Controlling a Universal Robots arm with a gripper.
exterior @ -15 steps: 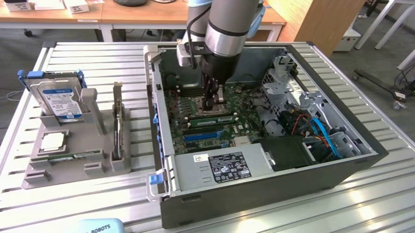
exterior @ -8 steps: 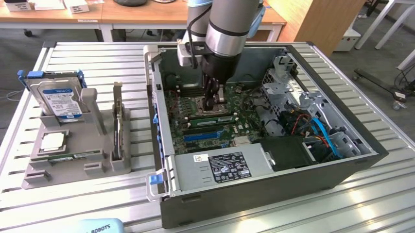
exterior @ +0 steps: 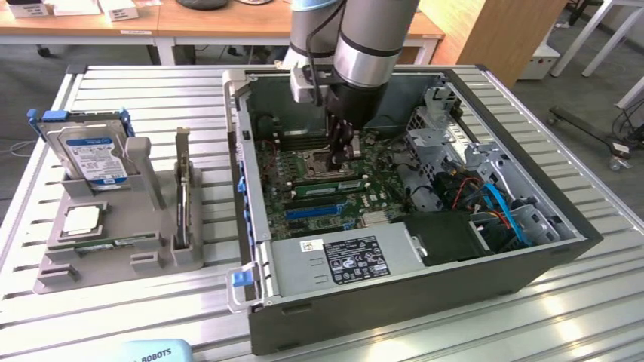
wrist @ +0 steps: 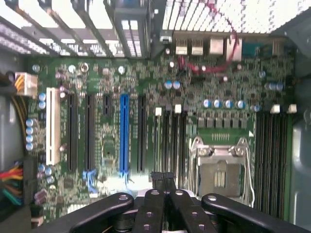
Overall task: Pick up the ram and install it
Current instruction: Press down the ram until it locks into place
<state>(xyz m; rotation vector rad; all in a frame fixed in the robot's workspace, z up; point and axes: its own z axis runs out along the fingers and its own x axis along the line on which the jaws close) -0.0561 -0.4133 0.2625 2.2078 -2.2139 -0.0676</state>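
Note:
My gripper [exterior: 345, 153] reaches down into the open computer case [exterior: 264, 226], just above the motherboard [exterior: 302, 162]. In the wrist view its black fingertips [wrist: 156, 178] press together; the gripper [wrist: 163, 178] is shut and I see nothing between the fingers. They hover over the dark memory slots [wrist: 170, 141] beside the empty processor socket [wrist: 221, 170]. A green ram stick [exterior: 327, 184] stands in a slot right in front of the gripper. Another thin green stick with a pale label [exterior: 108, 243] lies in the front groove of the grey holder [exterior: 60, 275].
The holder on the exterior view's left also carries a hard drive [exterior: 93, 154], a square silver processor [exterior: 83, 219] and an upright dark card [exterior: 182, 188]. Inside the case are a power supply [exterior: 348, 260], blue cables [exterior: 503, 211] and a drive cage [exterior: 448, 139]. A blue slot [wrist: 124, 133] lies beside the memory slots.

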